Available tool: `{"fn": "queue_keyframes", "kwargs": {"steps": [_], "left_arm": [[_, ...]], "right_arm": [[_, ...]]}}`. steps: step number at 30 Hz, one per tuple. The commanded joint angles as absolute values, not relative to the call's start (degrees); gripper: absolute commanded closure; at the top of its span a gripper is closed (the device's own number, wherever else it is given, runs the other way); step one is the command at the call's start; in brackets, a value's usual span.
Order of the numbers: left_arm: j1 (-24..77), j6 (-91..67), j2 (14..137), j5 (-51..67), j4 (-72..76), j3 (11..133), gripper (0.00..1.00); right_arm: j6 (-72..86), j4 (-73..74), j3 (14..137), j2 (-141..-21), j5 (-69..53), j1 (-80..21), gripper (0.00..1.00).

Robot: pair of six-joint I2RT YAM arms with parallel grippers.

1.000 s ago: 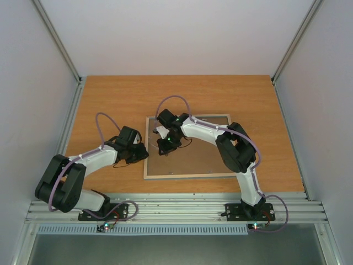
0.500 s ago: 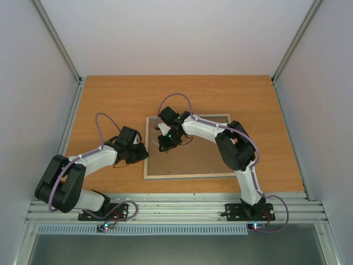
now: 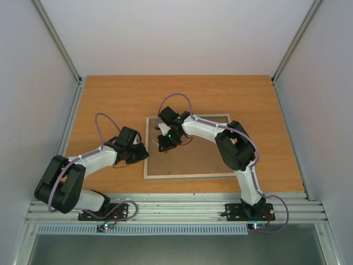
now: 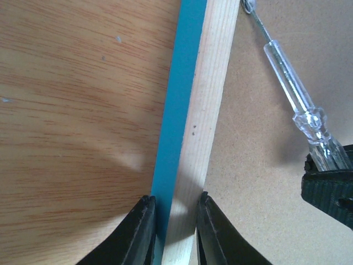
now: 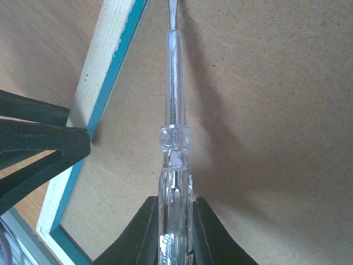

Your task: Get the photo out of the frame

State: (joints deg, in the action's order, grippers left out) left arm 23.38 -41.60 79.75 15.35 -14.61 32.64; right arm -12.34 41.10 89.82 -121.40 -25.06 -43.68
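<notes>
Pinching the left rail of the frame (image 4: 212, 83) between its jaws, the left gripper (image 4: 175, 204) is apparently steadying it flat on the table (image 4: 83, 110), back side up. The right gripper (image 5: 175, 207) is clamping a clear-handled screwdriver (image 5: 172, 110). Its blade is reaching toward the upper left of the backing board (image 5: 265, 110), probably to pry the board loose there. The photo is not showing; I'm guessing it is lying beneath that board, so the board needs freeing first.
</notes>
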Motion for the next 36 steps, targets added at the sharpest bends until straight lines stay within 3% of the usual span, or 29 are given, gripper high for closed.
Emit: {"fn": "queue_keyframes", "kwargs": {"steps": [1,24,36], "left_arm": [[24.0,-43.1,80.7,16.6,-18.3,29.1,0.80],[23.9,-45.0,76.8,14.5,-20.6,29.8,0.78],[23.9,-39.9,75.1,10.2,-24.8,34.9,0.62]], "right_arm": [[-7.4,37.7,88.2,-120.9,-21.0,-42.9,0.99],[-6.4,29.7,75.3,-105.5,-21.6,-41.7,0.99],[-10.8,35.5,62.3,-90.0,-9.7,-30.2,0.99]]}}
